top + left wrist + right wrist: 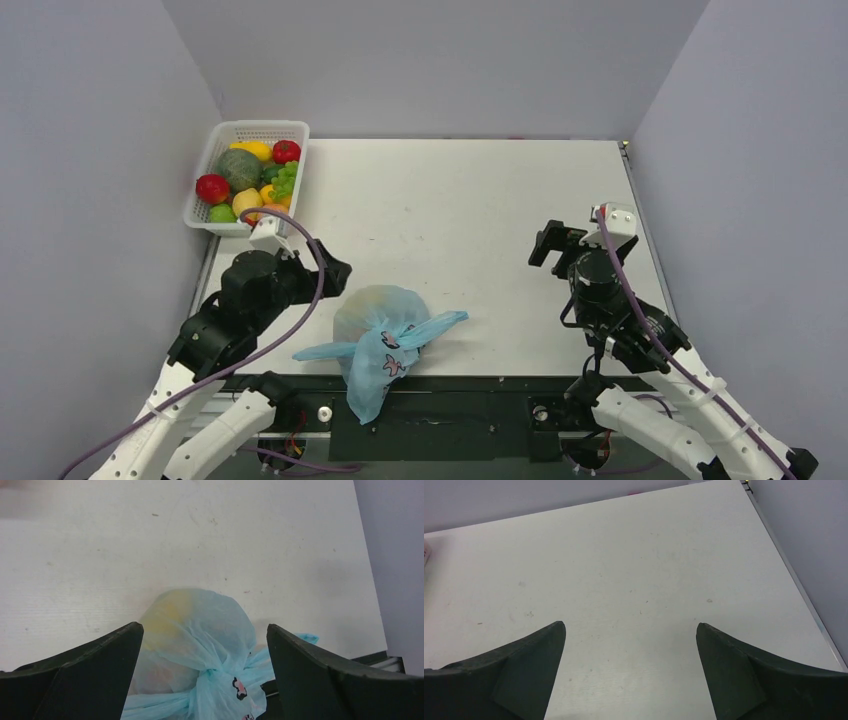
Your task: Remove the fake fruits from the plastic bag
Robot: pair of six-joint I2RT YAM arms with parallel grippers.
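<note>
The light-blue plastic bag [385, 330] lies knotted at the table's near edge, its handles spread left and right and one end hanging over the edge. A yellowish-orange fruit [167, 615] shows dimly through the bag [205, 645]; any other fruit inside is hidden. My left gripper [335, 272] is open, just left of and above the bag, which sits between its fingers in the left wrist view. My right gripper [545, 245] is open and empty over bare table [634, 580], far right of the bag.
A white lattice basket [292, 130] with several toy fruits stands at the table's far left corner. The table's right edge [784, 555] runs along the purple wall. A black strip [440, 405] lies under the bag's hanging end.
</note>
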